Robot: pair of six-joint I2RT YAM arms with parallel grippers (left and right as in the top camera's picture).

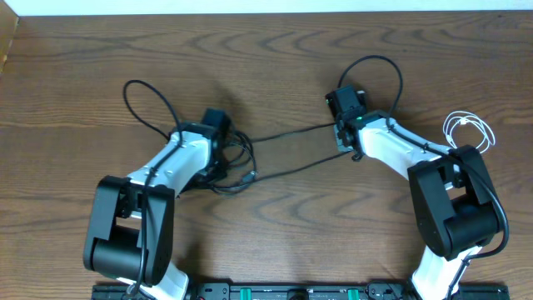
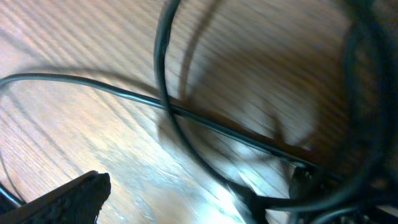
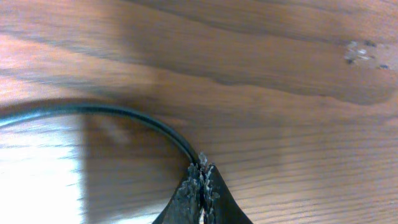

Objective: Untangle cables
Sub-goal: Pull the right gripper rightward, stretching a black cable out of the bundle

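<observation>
A knot of thin black cables (image 1: 235, 162) lies on the wooden table just right of my left gripper (image 1: 218, 127). Two black strands (image 1: 291, 133) run from the knot toward my right gripper (image 1: 340, 117). In the right wrist view the right gripper (image 3: 202, 169) is shut on a black cable (image 3: 124, 112), which curves away to the left from the fingertips. The left wrist view is close and blurred: black cables (image 2: 186, 115) cross over the wood. One finger (image 2: 68, 199) shows at the lower left and a black cable sits beside it; the jaws stand wide open. A white cable (image 1: 470, 129) lies coiled at the far right.
Thicker black cords loop out from the arms: one (image 1: 146, 104) up and left of the left arm, one (image 1: 379, 67) above the right arm. The table's far edge (image 1: 266, 12) runs along the top. Both arm bases stand at the front.
</observation>
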